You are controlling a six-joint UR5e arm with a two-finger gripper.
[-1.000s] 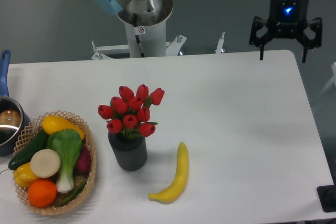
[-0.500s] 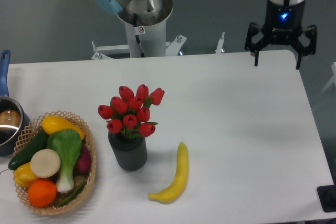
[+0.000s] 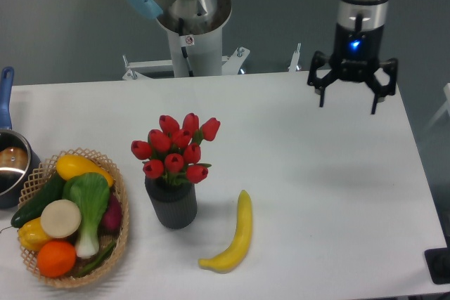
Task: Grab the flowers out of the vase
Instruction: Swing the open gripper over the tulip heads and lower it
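From the fixed camera, the gripper (image 3: 349, 99) hangs over the far right part of the white table (image 3: 316, 173), its two fingers spread wide apart with nothing between them and a blue light glowing on its body. It is well apart from the flowers (image 3: 176, 148), a bunch of red tulip buds that stands upright in the vase (image 3: 171, 204), a dark grey ribbed pot near the middle-left of the table. Just to the right of the vase, not touching it, lies a yellow banana (image 3: 232, 237), curving toward the front edge. To the left of the vase sits a woven basket (image 3: 121, 209) filled with vegetables and fruit, among them a cucumber, a yellow squash, bok choy and an orange. At the left edge a metal saucepan (image 3: 10, 166) with a blue handle is partly cut off. The arm's base (image 3: 190, 29) rises behind the table's far edge.
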